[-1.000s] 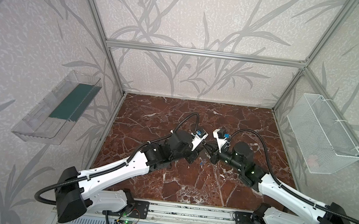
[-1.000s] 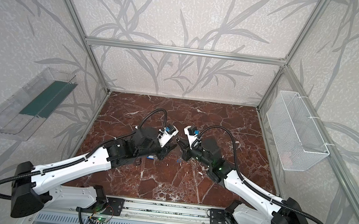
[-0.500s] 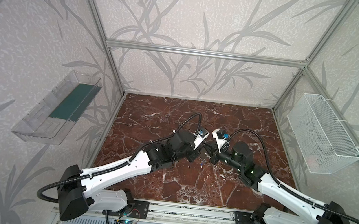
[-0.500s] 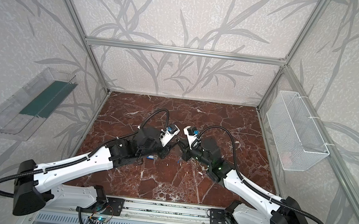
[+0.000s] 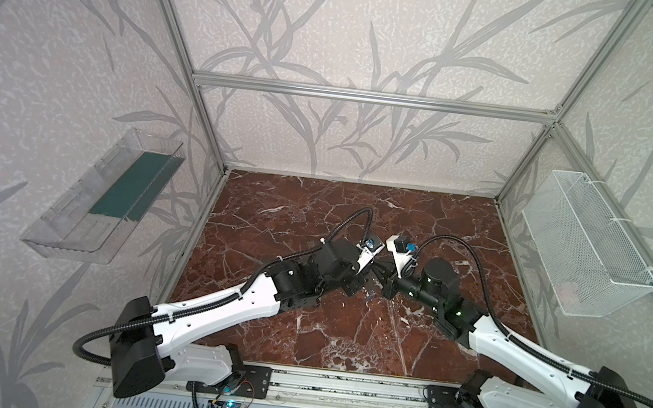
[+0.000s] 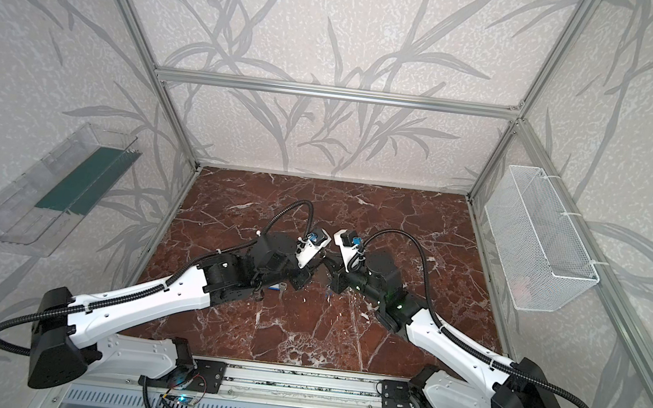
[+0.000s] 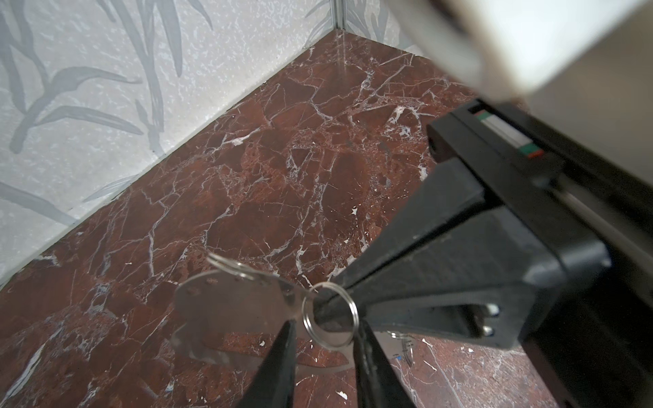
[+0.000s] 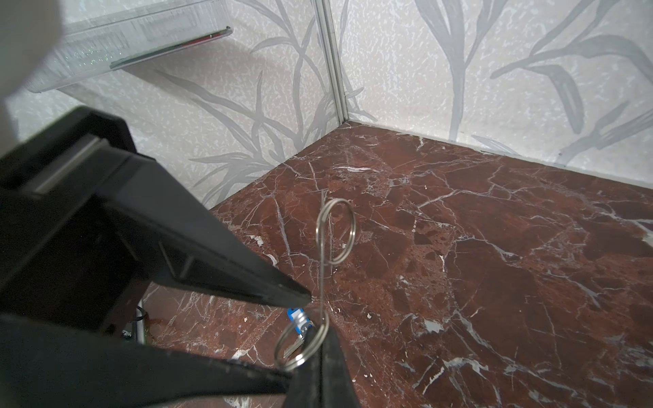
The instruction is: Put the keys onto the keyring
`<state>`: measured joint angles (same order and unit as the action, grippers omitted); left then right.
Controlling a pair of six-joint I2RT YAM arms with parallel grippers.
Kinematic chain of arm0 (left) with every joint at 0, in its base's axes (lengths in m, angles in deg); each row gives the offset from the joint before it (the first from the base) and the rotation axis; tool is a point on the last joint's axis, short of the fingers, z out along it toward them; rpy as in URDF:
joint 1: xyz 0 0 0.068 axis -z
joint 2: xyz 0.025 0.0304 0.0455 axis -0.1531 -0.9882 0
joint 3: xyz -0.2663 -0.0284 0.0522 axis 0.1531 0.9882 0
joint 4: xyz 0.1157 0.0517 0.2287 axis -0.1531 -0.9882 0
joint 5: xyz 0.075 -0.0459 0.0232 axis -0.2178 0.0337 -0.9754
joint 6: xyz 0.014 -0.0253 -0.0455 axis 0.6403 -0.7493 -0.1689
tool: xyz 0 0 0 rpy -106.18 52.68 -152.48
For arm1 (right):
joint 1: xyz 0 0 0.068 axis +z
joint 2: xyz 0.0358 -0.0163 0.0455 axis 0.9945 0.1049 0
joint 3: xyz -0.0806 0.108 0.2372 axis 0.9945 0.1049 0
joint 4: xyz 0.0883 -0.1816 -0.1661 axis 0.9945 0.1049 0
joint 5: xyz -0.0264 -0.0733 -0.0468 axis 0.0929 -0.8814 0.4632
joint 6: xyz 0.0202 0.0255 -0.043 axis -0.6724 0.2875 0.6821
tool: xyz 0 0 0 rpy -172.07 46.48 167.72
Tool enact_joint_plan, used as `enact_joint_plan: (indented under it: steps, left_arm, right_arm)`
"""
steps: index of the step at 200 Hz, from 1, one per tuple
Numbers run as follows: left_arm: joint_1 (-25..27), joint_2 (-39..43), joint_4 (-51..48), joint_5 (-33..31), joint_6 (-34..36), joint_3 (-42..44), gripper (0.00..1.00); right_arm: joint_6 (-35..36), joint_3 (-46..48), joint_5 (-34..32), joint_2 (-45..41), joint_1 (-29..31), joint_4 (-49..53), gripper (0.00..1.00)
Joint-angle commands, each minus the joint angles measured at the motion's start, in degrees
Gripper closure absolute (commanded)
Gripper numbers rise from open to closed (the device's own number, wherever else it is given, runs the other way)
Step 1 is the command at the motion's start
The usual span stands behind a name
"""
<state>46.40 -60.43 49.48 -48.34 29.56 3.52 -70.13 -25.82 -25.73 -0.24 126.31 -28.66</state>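
The right end effector (image 8: 322, 333) is clamped shut on the edge of the keyring (image 7: 240, 303) and holds the grey plate on edge, clear of the table (image 7: 282, 176). The left end effector (image 7: 323, 323) stands partly open, its fingers on either side of a split ring (image 7: 328, 343) threaded through the plate. A blue-tagged key (image 8: 296, 318) lies on the table below. Compared with a second ago, both top views show the arms almost unmoved, the left wrist slightly nearer the middle.
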Motion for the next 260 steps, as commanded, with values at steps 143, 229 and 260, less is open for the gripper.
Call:
enact_joint_plan:
  steps: [143,229,260]
  left_arm:
    - [0.26,0.75,1.05,-0.52,1.06,0.27,0.79]
    - [0.22,2.29,1.80,-1.46,0.17,0.61,1.00]
    - [0.13,2.80,4.72,-1.83,0.07,2.22,1.00]
  right_arm:
    - [0.01,-0.13,0.91,0.04,0.13,-1.92,1.00]
    - [0.27,-0.02,0.08,0.06,0.13,-1.66,1.00]
    - [0.42,0.04,-0.36,0.17,0.13,-1.45,1.00]
